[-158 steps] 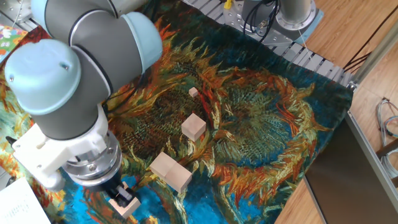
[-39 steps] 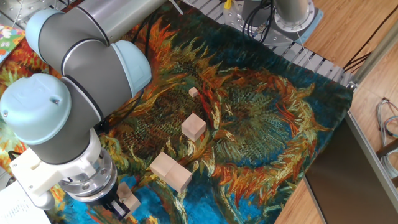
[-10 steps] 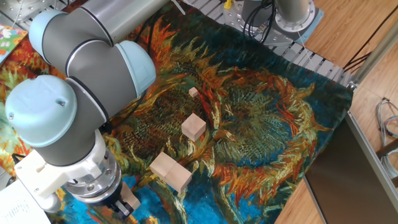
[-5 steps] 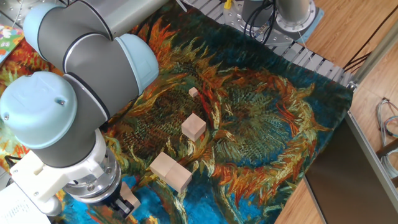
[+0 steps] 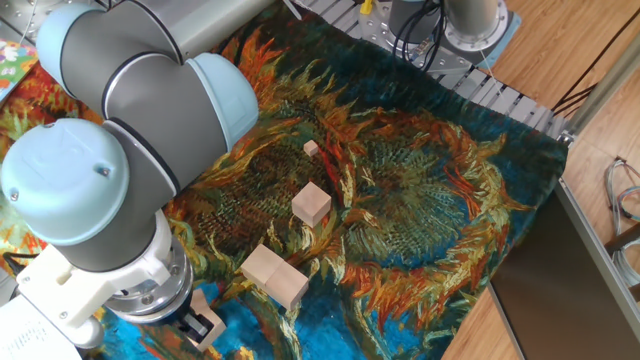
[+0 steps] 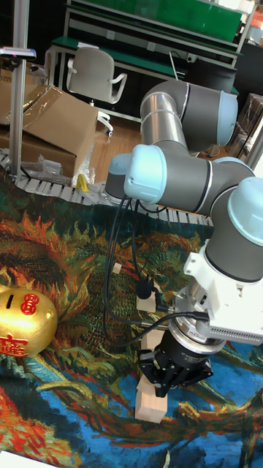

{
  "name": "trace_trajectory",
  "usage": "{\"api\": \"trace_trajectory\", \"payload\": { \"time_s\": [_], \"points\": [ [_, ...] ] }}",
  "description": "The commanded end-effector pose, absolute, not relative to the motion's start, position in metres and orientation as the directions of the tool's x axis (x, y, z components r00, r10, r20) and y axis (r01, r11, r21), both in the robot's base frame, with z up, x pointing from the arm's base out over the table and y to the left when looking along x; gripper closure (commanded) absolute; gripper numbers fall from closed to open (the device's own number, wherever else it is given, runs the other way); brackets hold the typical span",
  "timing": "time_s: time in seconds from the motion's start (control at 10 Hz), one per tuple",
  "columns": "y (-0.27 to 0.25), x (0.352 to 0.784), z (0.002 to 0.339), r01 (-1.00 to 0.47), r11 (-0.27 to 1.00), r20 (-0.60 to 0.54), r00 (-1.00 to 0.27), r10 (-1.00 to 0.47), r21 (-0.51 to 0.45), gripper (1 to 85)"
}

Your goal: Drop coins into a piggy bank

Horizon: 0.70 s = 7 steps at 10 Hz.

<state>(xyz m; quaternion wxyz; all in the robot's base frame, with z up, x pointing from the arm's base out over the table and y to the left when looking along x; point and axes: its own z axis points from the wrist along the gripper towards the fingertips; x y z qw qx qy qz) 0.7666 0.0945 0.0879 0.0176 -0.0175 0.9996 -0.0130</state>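
Observation:
The gold piggy bank (image 6: 22, 325), with a red emblem on its side, sits at the left edge of the tall fixed view, and it is out of the fixed view. No coins show in either view. My gripper (image 5: 200, 325) (image 6: 157, 371) points down at the front of the cloth, right above a pale wooden block (image 5: 207, 305) (image 6: 155, 404). Its dark fingers are bunched close together. The wrist hides the tips, so I cannot tell whether they hold anything. The gripper is well to the right of the piggy bank.
Other wooden blocks lie on the patterned cloth: a double block (image 5: 274, 276), a cube (image 5: 311, 204) and a tiny cube (image 5: 311, 148). My arm's bulky elbow (image 5: 130, 110) covers the left of the fixed view. The table edge and a metal frame (image 5: 590, 250) run along the right.
Over the last second the wrist has shifted slightly right and down over the same wooden block. The blocks have not moved.

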Motion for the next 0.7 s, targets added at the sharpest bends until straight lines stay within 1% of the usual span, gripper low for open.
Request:
{"api": "trace_trajectory", "payload": {
  "time_s": [0.0, 0.2, 0.6],
  "points": [
    [0.0956, 0.7667, 0.0894, -0.030, 0.999, -0.036, -0.999, -0.031, -0.019, 84.3],
    [0.0988, 0.7655, 0.0893, -0.016, 1.000, -0.032, -0.999, -0.017, -0.006, 84.3],
    [0.0960, 0.7648, 0.0893, -0.007, 1.000, -0.029, -1.000, -0.008, -0.016, 84.3]
  ]
}}
